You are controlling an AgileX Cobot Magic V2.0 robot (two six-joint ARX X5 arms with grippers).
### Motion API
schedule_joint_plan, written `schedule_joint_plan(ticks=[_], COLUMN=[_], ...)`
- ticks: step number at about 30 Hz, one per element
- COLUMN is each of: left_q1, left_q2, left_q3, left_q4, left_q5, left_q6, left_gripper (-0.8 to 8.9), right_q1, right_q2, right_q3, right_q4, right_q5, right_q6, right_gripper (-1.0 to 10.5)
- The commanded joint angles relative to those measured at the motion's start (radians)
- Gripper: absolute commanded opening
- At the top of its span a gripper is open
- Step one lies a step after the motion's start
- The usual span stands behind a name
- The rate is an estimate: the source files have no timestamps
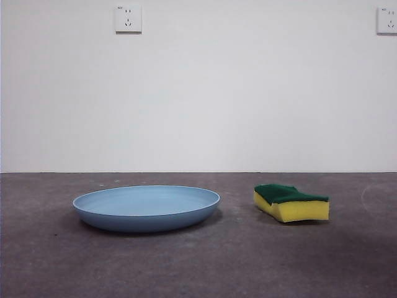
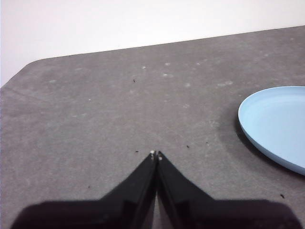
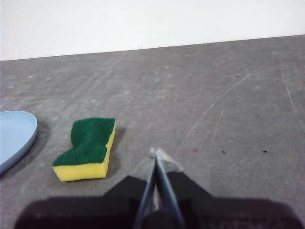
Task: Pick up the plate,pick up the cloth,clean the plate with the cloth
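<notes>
Plate on table, left; cloth right of it, apart

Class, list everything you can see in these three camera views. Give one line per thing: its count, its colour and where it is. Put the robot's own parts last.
plate: one, light blue, flat on the table, apart from the sponge, nothing on it.
sponge: one, yellow foam with a dark green scouring layer facing up, on the table beside the plate, not touching it.
table: one, dark grey, scuffed, carrying both things.
wall sockets: two, white, high on the white wall behind the table.
left gripper: one, black, jaws shut, over bare table near the plate, holding nothing.
right gripper: one, black, jaws shut, over bare table near the sponge, holding nothing.
</notes>
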Motion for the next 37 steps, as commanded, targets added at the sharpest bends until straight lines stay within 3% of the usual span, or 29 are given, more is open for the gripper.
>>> schedule_joint_plan(ticks=[1, 37], left_q1=[0.003, 0.003], left_q2=[-0.002, -0.002], left_q3=[-0.009, -0.009], left_q4=[-0.007, -0.007], left_q5=[-0.001, -0.001], left_q6=[-0.008, -0.008], left_gripper=[-0.03, -0.03], right_q1=[0.001, 0.048], right_q2=[-0.003, 0.035], right_q3=[-0.011, -0.011], right_q4=[-0.013, -0.012], right_q5=[0.003, 0.029], right_q6=[0.02, 0.02], right_gripper=[0.0, 0.0])
